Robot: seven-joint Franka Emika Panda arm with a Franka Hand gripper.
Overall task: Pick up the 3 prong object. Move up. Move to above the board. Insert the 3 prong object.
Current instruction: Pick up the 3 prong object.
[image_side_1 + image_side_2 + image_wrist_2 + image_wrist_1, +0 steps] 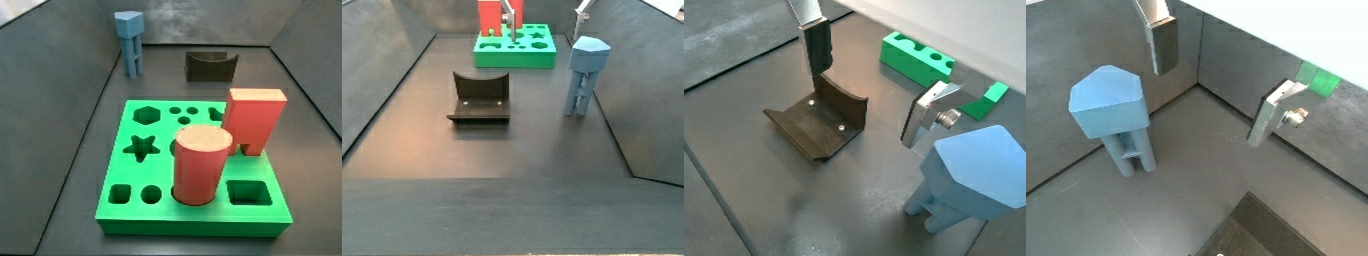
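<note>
1. the 3 prong object stands upright on the dark floor at the upper left of a side view, apart from everything else; nothing grips it.
2. a small dark arch-shaped block sits at centre left of a side view, well apart from the 3 prong object.
3. the board carries a red cylinder and a red rectangular block, both upright in its holes; the star and hexagon holes are vacant.
4. the gripper hangs above the floor, jaws released, fingers holding nothing; in a side view only its tips show, cut off at the top edge.
</note>
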